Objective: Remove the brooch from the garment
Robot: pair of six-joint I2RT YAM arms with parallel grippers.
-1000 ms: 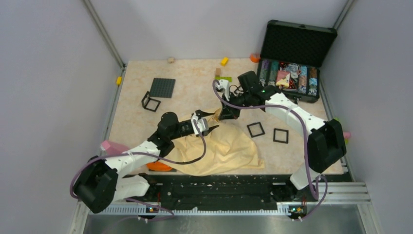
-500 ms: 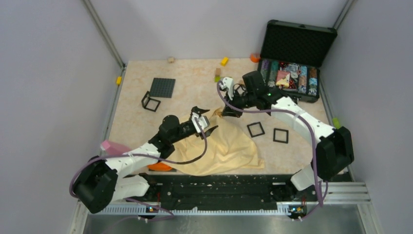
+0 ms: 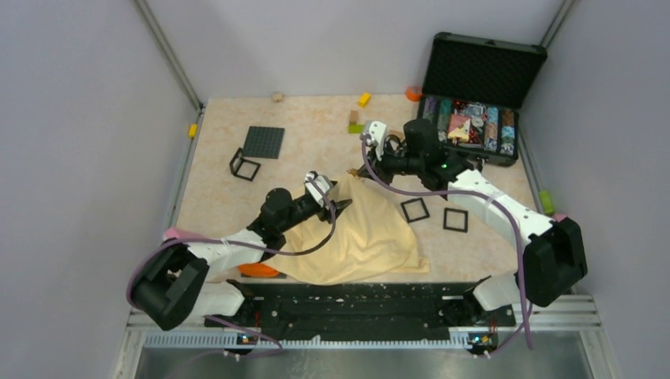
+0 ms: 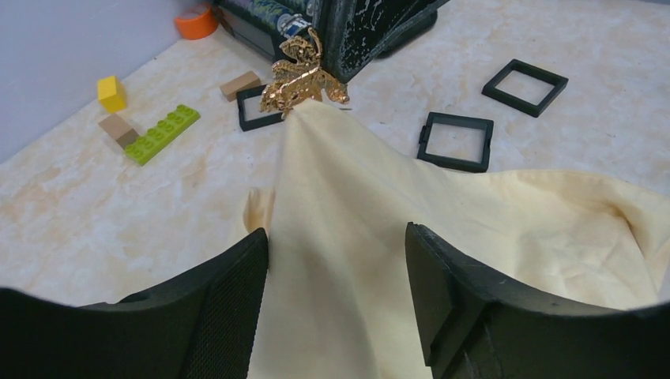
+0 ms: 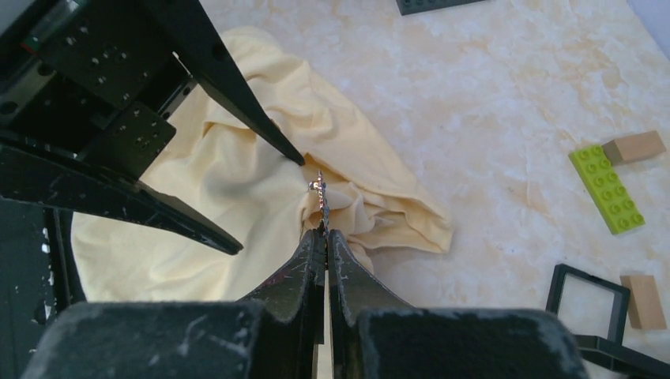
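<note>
The right gripper [image 5: 325,234] is pinching the brooch [image 4: 304,79] with its fingers closed down to a sliver. It is gripping the gold piece by its edge and drawing it up and slightly toward the far side, so the pale yellow garment [image 4: 348,197] is rising off the table in a taut peak whose tip is hanging from the brooch. That tension is probably the point: it is exposing the spot where the pin goes through the cloth. The left gripper [image 4: 336,237] is hovering with its jaws spread wide on either side of the raised fold just below the peak, holding nothing, placed to clamp the fabric and brace it against the pull. The brooch is sitting above the garment's far corner, near the middle of the table, left of the black square frames [image 4: 456,140]. Its clasp is hidden, so I cannot tell whether the pin is fastened or sliding free.
</note>
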